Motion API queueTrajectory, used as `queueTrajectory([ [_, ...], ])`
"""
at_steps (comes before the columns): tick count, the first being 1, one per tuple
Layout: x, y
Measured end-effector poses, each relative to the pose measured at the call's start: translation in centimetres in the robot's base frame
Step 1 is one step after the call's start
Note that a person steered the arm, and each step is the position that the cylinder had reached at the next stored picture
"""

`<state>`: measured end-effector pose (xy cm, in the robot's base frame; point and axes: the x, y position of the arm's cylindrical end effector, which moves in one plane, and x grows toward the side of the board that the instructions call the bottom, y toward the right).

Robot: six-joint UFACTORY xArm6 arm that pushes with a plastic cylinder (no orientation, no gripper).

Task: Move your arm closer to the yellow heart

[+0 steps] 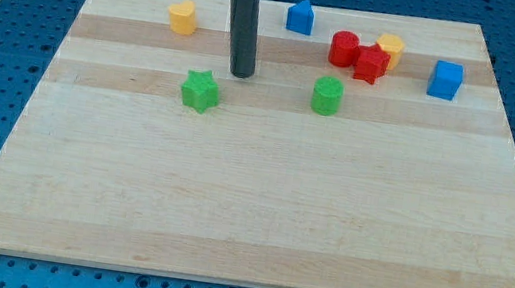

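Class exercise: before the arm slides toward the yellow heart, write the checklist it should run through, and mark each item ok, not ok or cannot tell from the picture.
1. Yellow heart located, near the view's top left: ok.
2. My tip visible, toward the view's right and below the heart: ok.
3. Straight path between tip and heart free of blocks: ok.
4. Green star sits below the tip, off the path: ok.
5. Blue block lies right of the rod, away from the path: ok.
6. Tip touching the board: cannot tell.
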<state>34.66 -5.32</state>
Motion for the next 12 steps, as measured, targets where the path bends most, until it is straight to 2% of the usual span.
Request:
queueTrajectory([
  [2, -0.6, -1.3],
  [9, -3.3, -0.6],
  [12, -6.7, -0.9],
])
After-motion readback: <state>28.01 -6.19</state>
